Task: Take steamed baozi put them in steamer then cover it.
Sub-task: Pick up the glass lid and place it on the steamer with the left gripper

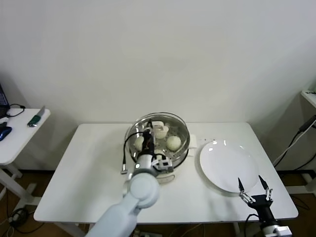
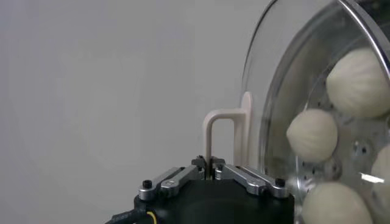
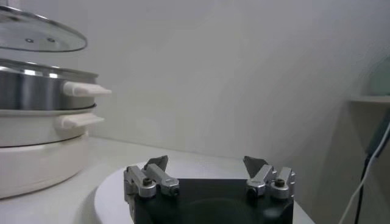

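Observation:
My left gripper (image 1: 148, 141) is shut on the cream-white handle (image 2: 222, 137) of the glass cover (image 1: 178, 127) and holds it over the steamer (image 1: 180, 154). In the right wrist view the cover (image 3: 36, 33) hangs a little above the steel steamer (image 3: 36, 91), tilted, not resting on it. Several cream-white baozi lie in the steamer under the glass: one (image 1: 160, 132), another (image 1: 173, 142), and through the cover in the left wrist view (image 2: 312, 135). My right gripper (image 1: 254, 186) is open and empty above the front edge of the white plate (image 1: 222, 168).
The plate stands right of the steamer and holds nothing. The steamer sits on a white pot base (image 3: 36, 158). A side table (image 1: 19, 131) with small items is at the far left. A cable (image 1: 296, 140) hangs off the table's right side.

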{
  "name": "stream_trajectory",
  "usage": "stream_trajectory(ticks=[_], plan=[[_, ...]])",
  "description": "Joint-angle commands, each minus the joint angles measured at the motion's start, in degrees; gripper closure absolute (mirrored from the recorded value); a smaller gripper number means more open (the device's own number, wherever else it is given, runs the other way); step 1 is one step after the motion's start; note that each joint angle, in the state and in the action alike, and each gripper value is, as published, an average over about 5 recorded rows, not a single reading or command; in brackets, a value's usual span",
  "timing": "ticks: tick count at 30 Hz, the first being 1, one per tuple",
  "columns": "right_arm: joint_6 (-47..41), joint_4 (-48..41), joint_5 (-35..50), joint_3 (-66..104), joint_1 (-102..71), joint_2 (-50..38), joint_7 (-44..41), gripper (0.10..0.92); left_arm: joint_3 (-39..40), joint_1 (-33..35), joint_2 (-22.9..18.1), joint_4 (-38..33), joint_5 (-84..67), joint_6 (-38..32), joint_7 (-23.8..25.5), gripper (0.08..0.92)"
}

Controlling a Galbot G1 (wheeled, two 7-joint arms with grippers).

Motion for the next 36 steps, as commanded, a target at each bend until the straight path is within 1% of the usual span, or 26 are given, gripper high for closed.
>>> stream_trajectory(ticks=[1, 14, 36], plan=[[0.2, -0.2, 0.4, 0.0, 0.0, 0.1, -0.1, 0.203, 2.7, -2.4, -4.4, 5.5, 3.8, 2.8, 0.9, 0.863], [0.5, -0.2, 0.4, 0.1, -0.1, 0.3, -0.1, 0.203, 1.6, -2.7, -4.5, 8.7, 7.3, 2.3, 0.3, 0.863], [1.0, 0.0, 0.4, 0.6, -0.6, 0.5, -0.1, 0.203, 1.0, -2.2, -4.3, 10.7, 8.4, 1.6, -0.2, 0.863]])
